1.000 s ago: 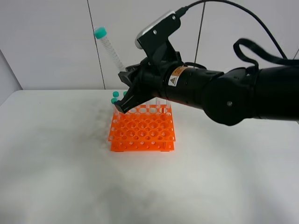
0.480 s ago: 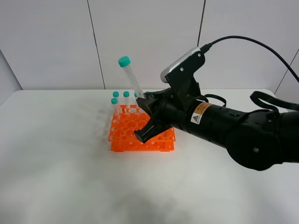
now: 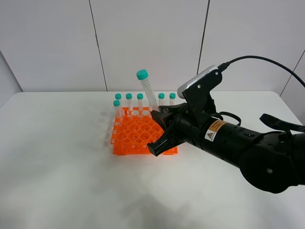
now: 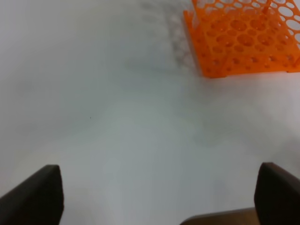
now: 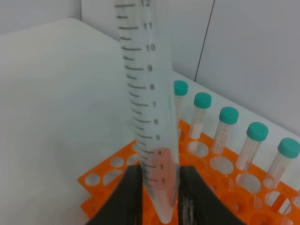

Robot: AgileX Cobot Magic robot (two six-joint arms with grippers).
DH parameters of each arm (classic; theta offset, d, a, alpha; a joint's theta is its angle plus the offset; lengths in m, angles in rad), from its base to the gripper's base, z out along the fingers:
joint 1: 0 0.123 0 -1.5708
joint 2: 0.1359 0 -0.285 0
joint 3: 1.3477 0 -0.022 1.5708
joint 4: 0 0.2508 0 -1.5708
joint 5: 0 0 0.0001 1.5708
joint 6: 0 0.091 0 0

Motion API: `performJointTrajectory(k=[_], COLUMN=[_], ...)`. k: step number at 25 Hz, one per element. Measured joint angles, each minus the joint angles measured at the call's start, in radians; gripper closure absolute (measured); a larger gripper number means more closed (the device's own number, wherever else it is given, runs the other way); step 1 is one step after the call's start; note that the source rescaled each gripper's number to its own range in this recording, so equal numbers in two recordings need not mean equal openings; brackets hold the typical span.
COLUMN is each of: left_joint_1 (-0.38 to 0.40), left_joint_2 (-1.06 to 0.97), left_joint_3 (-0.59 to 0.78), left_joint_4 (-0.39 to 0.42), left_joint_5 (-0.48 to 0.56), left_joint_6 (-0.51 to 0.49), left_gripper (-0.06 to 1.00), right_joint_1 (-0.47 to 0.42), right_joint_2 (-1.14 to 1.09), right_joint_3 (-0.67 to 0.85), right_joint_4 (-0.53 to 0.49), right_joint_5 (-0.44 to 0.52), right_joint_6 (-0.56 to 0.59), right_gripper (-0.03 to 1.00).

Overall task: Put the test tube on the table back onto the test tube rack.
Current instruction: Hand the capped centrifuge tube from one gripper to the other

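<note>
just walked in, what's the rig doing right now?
The right gripper is shut on the test tube, holding it tilted, cap up, above the orange test tube rack; it is not yet seated in a hole. Other capped tubes stand along the rack's far side. The left gripper hangs open over the table.

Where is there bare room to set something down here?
The table is bare left of the test tube rack and across the front. The rack's front holes stand empty. Crowded: its back row of capped tubes, and its right side, where the right gripper holds the test tube.
</note>
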Motion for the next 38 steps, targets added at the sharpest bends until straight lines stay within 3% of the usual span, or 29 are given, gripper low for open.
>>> performJointTrajectory(k=[5, 8, 13, 17, 23, 25, 30, 38], left_joint_1=[0.0, 0.0, -0.009, -0.109, -0.42, -0.49, -0.53, -0.531], left_joint_2=[0.039, 0.127, 0.252, 0.337, 0.451, 0.489, 0.646, 0.944], left_joint_3=[-0.017, -0.042, -0.133, -0.208, -0.274, -0.294, -0.379, -0.509], left_joint_4=[-0.012, -0.039, -0.094, -0.084, 0.024, 0.041, 0.007, -0.07], left_joint_5=[0.008, 0.002, -0.085, -0.097, -0.108, -0.136, -0.226, -0.388], left_joint_6=[0.005, 0.06, 0.11, 0.115, 0.117, 0.117, 0.114, 0.236], left_gripper=[0.08, 0.08, 0.08, 0.08, 0.08, 0.08, 0.08, 0.08], right_joint_1=[0.0, 0.0, 0.0, 0.0, 0.0, 0.0, 0.0, 0.0], right_joint_2=[0.0, 0.0, 0.0, 0.0, 0.0, 0.0, 0.0, 0.0], right_joint_3=[0.0, 0.0, 0.0, 0.0, 0.0, 0.0, 0.0, 0.0], right_joint_4=[0.001, 0.002, 0.003, 0.003, 0.003, 0.003, 0.003, 0.003], right_joint_5=[-0.001, -0.002, -0.007, -0.01, -0.022, -0.022, -0.022, -0.022], right_joint_6=[0.0, 0.0, -0.002, -0.018, -0.02, -0.019, -0.017, -0.017], right_gripper=[0.97, 0.97, 0.97, 0.97, 0.97, 0.97, 0.97, 0.97])
